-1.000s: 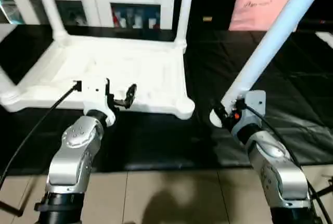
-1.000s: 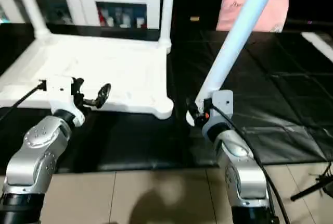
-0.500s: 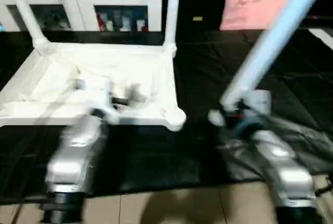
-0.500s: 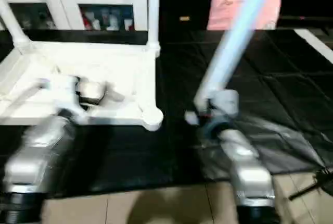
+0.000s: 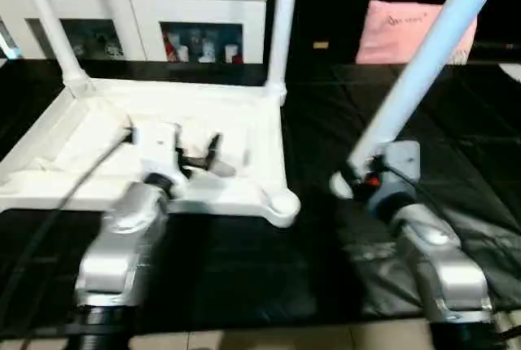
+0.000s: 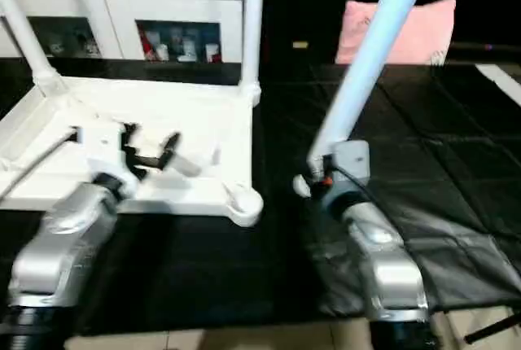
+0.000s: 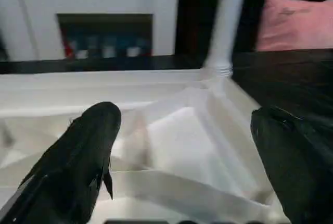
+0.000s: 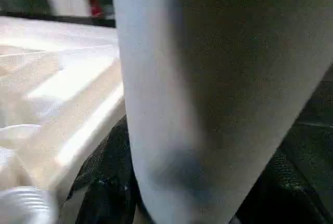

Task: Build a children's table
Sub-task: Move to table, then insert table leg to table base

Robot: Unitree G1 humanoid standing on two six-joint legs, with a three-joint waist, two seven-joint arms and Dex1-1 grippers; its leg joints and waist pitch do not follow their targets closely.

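A white plastic tabletop (image 5: 163, 114) lies upside down on a table covered with a black sheet, filling the left half of the head view, its ribbed underside facing up. Two white legs already stand upright in its far corners: one at the upper left (image 5: 49, 24), one at the upper centre (image 5: 281, 24). The near right corner socket (image 5: 281, 203) sits empty, just left of centre.

The left gripper (image 5: 203, 155) hovers over the underside with its jaws spread wide and nothing between them; the left wrist view shows ribs and the far leg between the two black fingers (image 7: 78, 156).

The right gripper (image 5: 358, 175) is at right of centre, its jaws clamped on the lower end of a third leg (image 5: 423, 57), which slants up toward the upper right corner. The leg's end hangs near the empty socket but apart from it, over the sheet.

Behind, a white cabinet (image 5: 130, 0) runs along the top, with a pink cushion (image 5: 415, 28) at upper right.

Likely risks: the leg is strongly tilted, so it may meet the socket at an angle and jam, or push the unheld tabletop sideways, since the left gripper is not bracing it
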